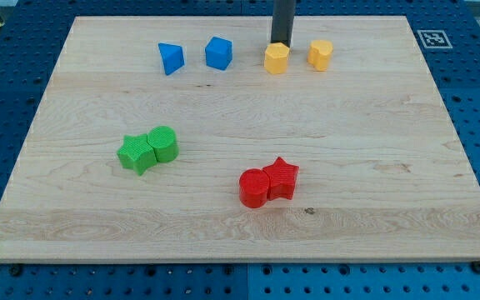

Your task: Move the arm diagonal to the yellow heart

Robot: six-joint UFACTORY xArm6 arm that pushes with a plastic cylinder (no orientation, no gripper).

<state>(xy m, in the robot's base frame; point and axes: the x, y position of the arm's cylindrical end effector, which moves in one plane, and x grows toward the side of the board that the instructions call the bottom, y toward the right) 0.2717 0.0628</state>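
The yellow heart (321,54) lies near the view's top, right of centre, on the wooden board (373,150). A yellow hexagon (277,58) lies just to its left, with a small gap between them. My dark rod comes down from the view's top edge. My tip (282,43) is right at the top edge of the yellow hexagon, seemingly touching it. The tip is to the left of the yellow heart and slightly above it in the view, about one block's width away.
A blue triangle (171,58) and a blue cube (218,52) lie left of the tip. A green star (137,153) touches a green cylinder (163,143) at centre left. A red cylinder (254,187) touches a red star (282,177) below centre.
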